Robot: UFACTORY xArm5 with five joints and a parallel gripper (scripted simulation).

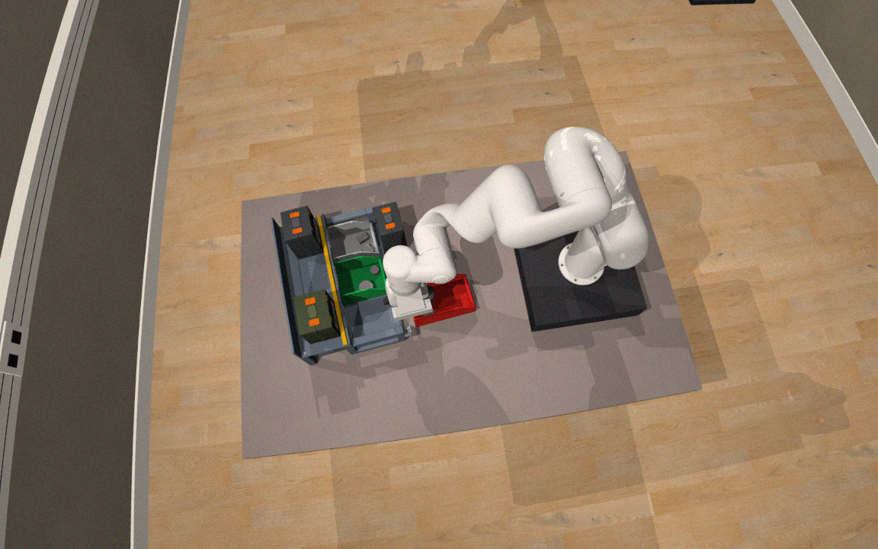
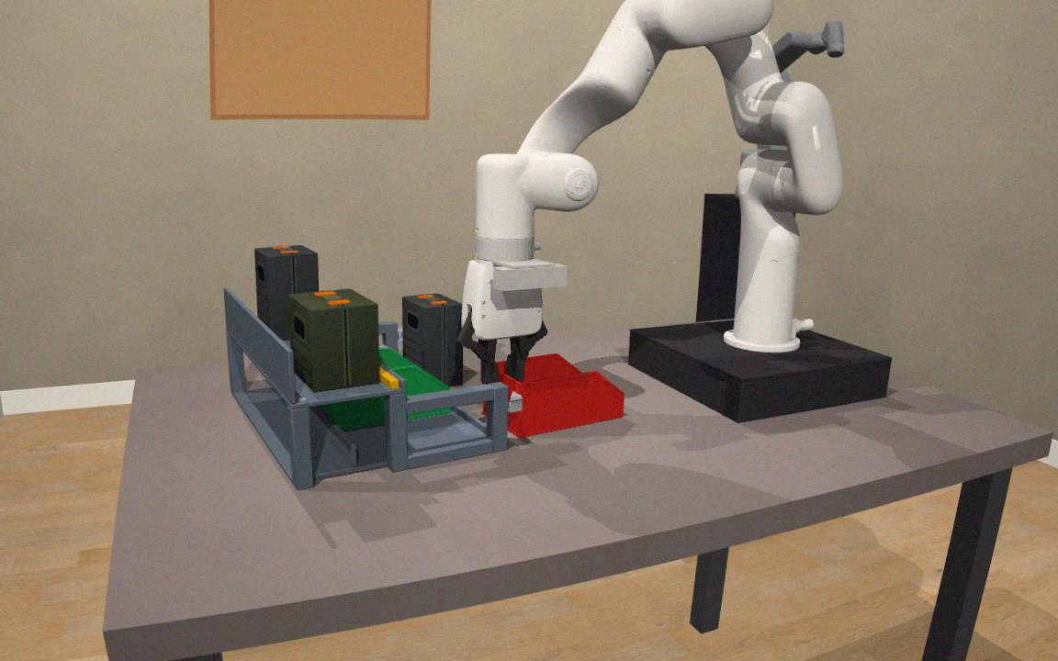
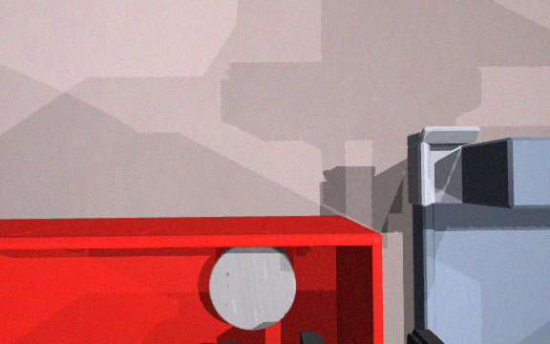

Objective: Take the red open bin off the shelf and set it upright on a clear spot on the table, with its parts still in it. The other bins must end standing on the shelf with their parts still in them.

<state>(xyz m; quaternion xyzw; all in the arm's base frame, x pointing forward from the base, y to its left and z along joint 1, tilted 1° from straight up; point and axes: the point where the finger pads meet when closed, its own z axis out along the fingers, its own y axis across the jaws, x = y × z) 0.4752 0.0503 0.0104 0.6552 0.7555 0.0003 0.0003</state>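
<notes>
The red open bin (image 1: pixel 449 300) stands upright on the table, right beside the shelf's (image 1: pixel 334 278) front edge; it also shows in the side view (image 2: pixel 561 394). In the wrist view the red bin (image 3: pixel 160 282) holds a grey disc part (image 3: pixel 252 288). My gripper (image 2: pixel 502 357) points straight down over the bin's shelf-side end. Its fingers are open and astride that end wall, with the fingertips just showing at the bottom of the wrist view (image 3: pixel 366 338). It holds nothing. A green bin (image 1: pixel 358 278) and a grey bin (image 1: pixel 354 235) sit on the shelf.
Two dark boxes (image 2: pixel 286 283) (image 2: pixel 432 332) and an olive box (image 2: pixel 332 337) stand on the shelf (image 2: pixel 352 394). The shelf's grey frame (image 3: pixel 495 239) is close beside the red bin. The arm's black base (image 2: pixel 759 369) is at the back right.
</notes>
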